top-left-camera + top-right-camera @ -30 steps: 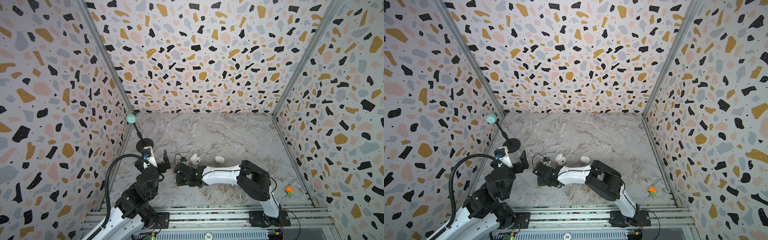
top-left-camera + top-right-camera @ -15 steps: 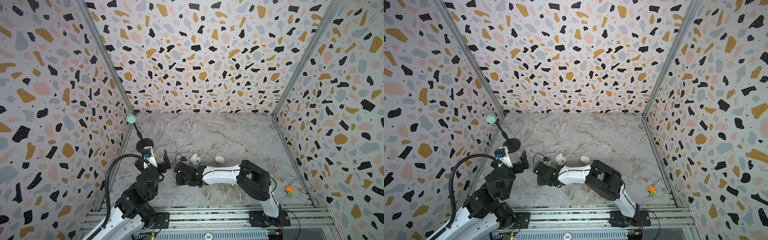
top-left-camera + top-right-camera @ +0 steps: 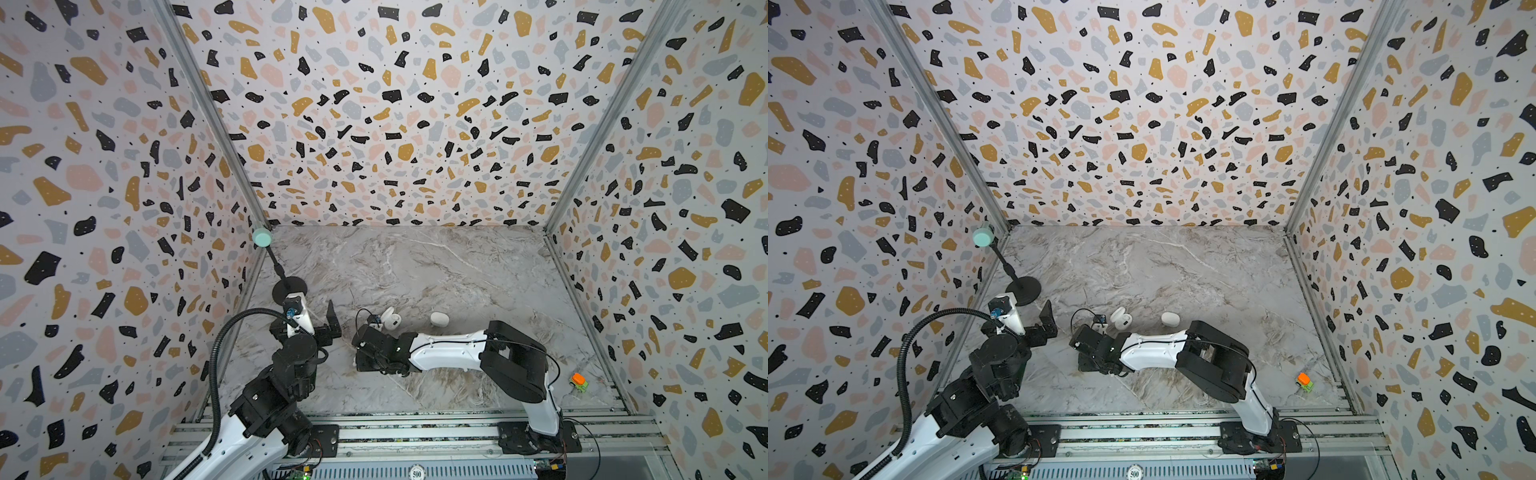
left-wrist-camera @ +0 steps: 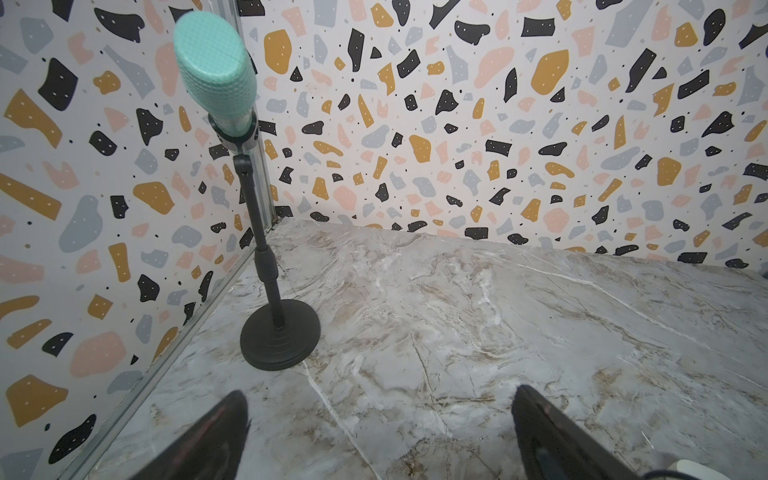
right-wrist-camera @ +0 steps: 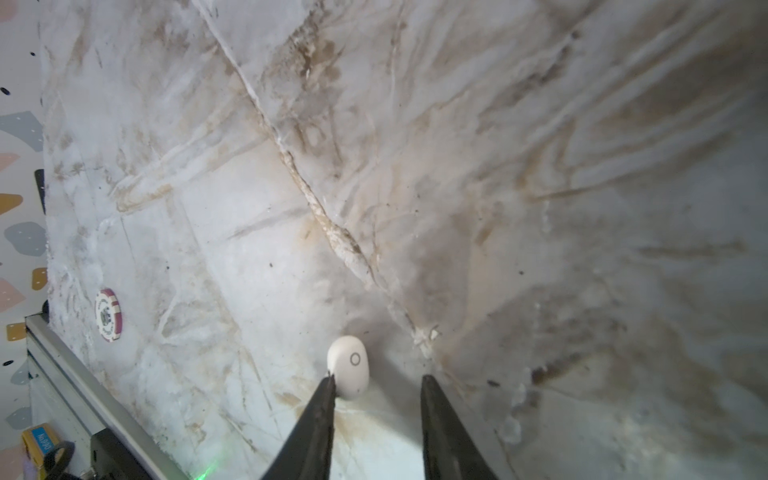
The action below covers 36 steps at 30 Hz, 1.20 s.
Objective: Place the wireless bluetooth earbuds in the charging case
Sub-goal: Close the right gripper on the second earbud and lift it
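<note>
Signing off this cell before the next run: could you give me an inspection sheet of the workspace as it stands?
Surface: marble-look table, brown veining.
Job's things: open charging case; closed case; one earbud loose on the table beside a right finger.
Clutter: microphone stand; orange-green toy; poker chip.
Grippers: left gripper open, empty; right gripper open, holding nothing.
Cables: black hose on left arm.
Surroundings: terrazzo walls.

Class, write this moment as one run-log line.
left pincer open | right pincer open at earbud | earbud on table
</note>
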Available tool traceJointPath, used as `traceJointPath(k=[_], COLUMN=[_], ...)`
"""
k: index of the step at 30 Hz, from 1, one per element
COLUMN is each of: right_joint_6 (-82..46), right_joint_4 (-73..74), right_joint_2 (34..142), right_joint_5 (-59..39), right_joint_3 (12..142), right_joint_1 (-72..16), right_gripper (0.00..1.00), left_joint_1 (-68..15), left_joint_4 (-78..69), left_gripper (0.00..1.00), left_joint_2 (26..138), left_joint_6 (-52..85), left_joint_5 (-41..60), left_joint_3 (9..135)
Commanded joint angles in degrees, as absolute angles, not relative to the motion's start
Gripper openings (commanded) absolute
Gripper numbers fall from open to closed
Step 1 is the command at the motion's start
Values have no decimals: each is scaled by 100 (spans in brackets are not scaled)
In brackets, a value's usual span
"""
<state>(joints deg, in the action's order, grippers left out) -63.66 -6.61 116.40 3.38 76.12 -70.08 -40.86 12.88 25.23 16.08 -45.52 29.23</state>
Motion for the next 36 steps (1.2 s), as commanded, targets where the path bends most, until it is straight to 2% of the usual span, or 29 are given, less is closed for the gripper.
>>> traceJointPath(k=[1,16,36], right_joint_6=[-6530,-6243,-6006], right_joint_4=[-583,-661,-1137], right_joint_2=[11272,11386,10621], right_joint_5=[347,243,932], right_joint_3=[7550,7605,6935], right_joint_1=[-7021,-7040,-7103], right_gripper=[36,34,33], left_joint_1=[-4051,-4047,-4032], left_joint_4=[1173,1164,1150], left_gripper=[100,100,100], left_joint_2=[2462,2466,2545], left_joint_6=[1601,1603,1591], left_joint_5=[-4598,-4580,-4509], left_joint_3=[3006,2999,2997])
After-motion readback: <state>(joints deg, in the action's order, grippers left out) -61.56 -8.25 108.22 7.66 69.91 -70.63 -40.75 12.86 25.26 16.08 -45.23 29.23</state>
